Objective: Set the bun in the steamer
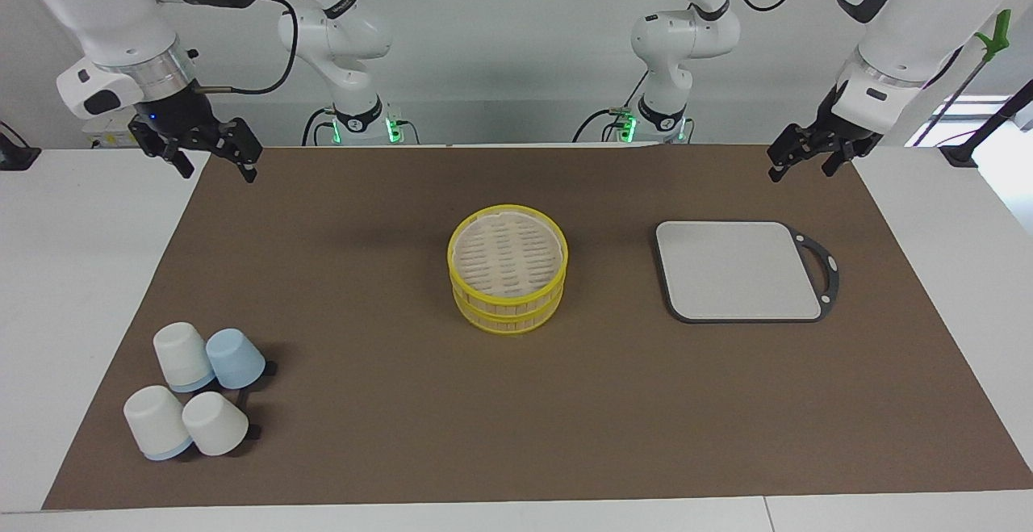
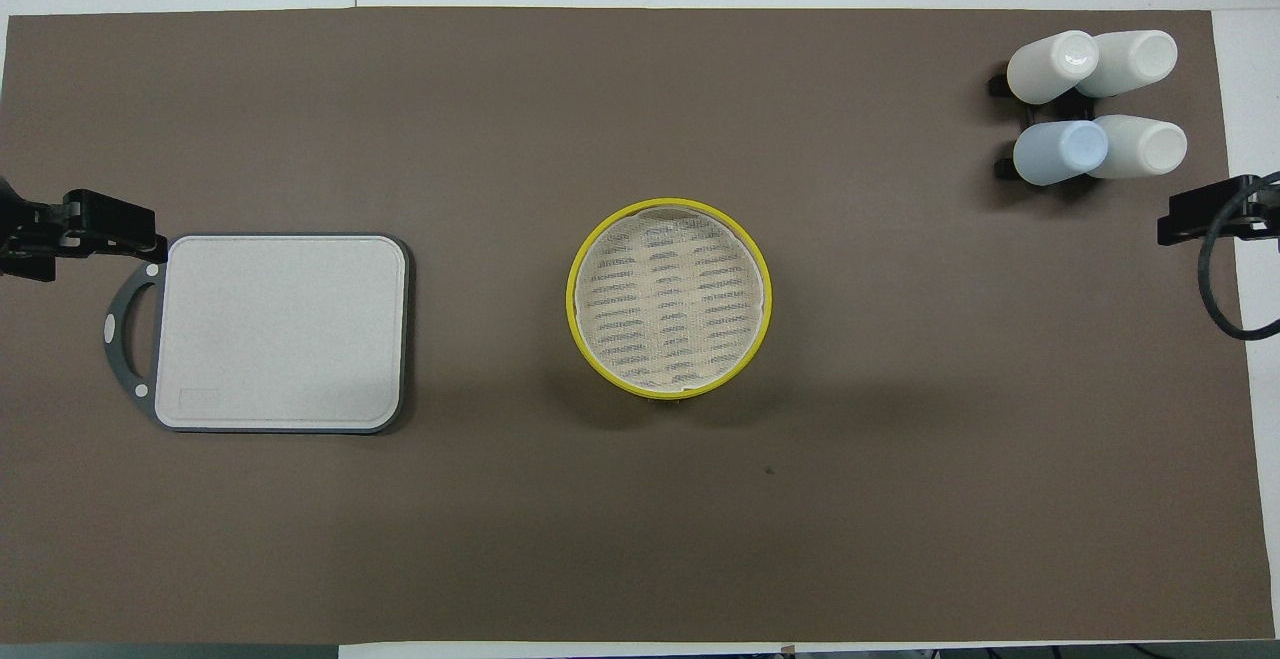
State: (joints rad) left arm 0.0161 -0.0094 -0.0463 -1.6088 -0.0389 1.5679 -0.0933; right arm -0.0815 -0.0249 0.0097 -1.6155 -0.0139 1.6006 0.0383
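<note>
**Both arms raised at the surface ends; steamer stacked at centre, no bun seen**

Steamer [image 1: 508, 266]: two yellow-rimmed tiers stacked one on the other, standing upright at the middle of the brown mat [image 1: 403, 435] that covers the surface [image 1: 81, 274]. The slatted wooden floor of the top tier is exposed and carries nothing. No bun shows in either view.

Grey board [image 1: 738, 270]: flat on the mat toward the left arm's end, well apart from the steamer. Its black handle [image 1: 825, 272] points toward that same end. The top of the board is bare.

Cups [image 1: 194, 391]: four, inverted, in a tight cluster toward the right arm's end and farther from the robots than the steamer. Three are white, one is pale blue. They sit on a small black rack, of which only bits show beneath them.

Left end effector [image 1: 807, 157]: held in the air over the mat's edge at the left arm's end, close to the board's handle in the overhead view. Fingers spread apart, nothing between them.

Right end effector [image 1: 211, 162]: in the air over the mat's edge at the right arm's end. Fingers spread wide, holding nothing.

Neither end effector touches any object.
</note>
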